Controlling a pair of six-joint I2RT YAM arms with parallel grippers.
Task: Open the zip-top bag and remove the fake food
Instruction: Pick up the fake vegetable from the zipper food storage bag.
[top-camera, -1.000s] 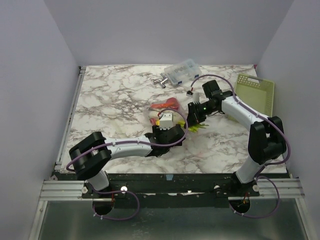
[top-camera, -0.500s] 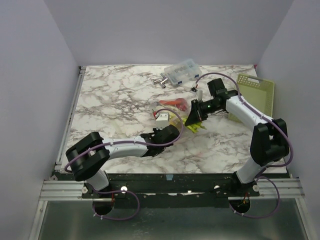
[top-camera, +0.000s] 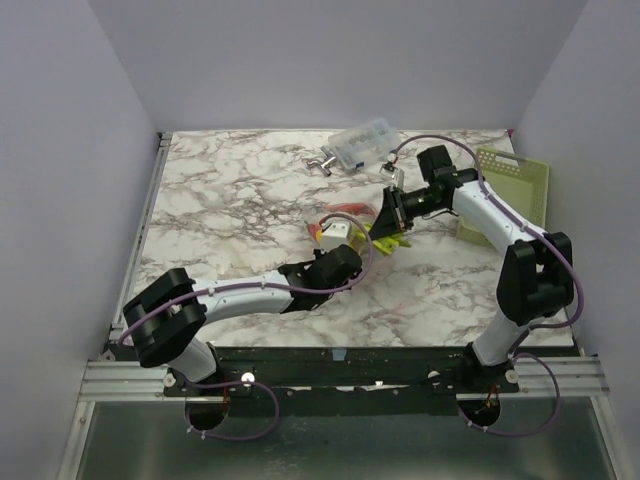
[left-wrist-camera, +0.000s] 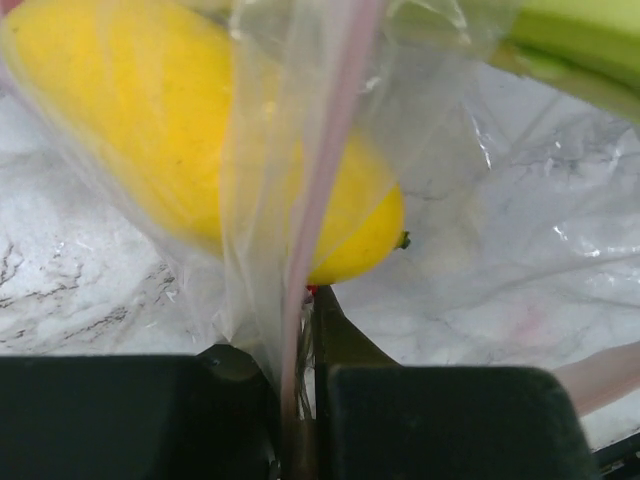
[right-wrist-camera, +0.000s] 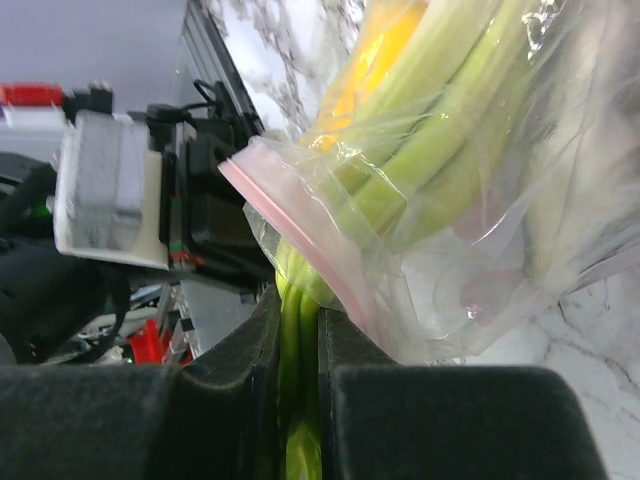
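The zip-top bag (top-camera: 358, 226) hangs off the table between my two grippers, clear and crinkly with a pink zipper strip (left-wrist-camera: 330, 150). My left gripper (left-wrist-camera: 300, 372) is shut on that strip at the bag's edge. A yellow lemon (left-wrist-camera: 190, 130) of the fake food lies inside the bag just beyond it. My right gripper (right-wrist-camera: 298, 345) is shut on the pale green stalk (right-wrist-camera: 440, 120), which sticks out past the bag's mouth. In the top view the left gripper (top-camera: 345, 240) and right gripper (top-camera: 386, 216) face each other, with red pieces (top-camera: 345, 209) at the bag's far side.
A small clear plastic box (top-camera: 365, 143) and a metal fitting (top-camera: 322, 161) lie near the table's far edge. A light green basket (top-camera: 512, 188) stands at the right edge, beside the right arm.
The left gripper has shut on the bag's zipper strip. The right gripper has swung up and away with the green stalk, and the bag has lifted between them.
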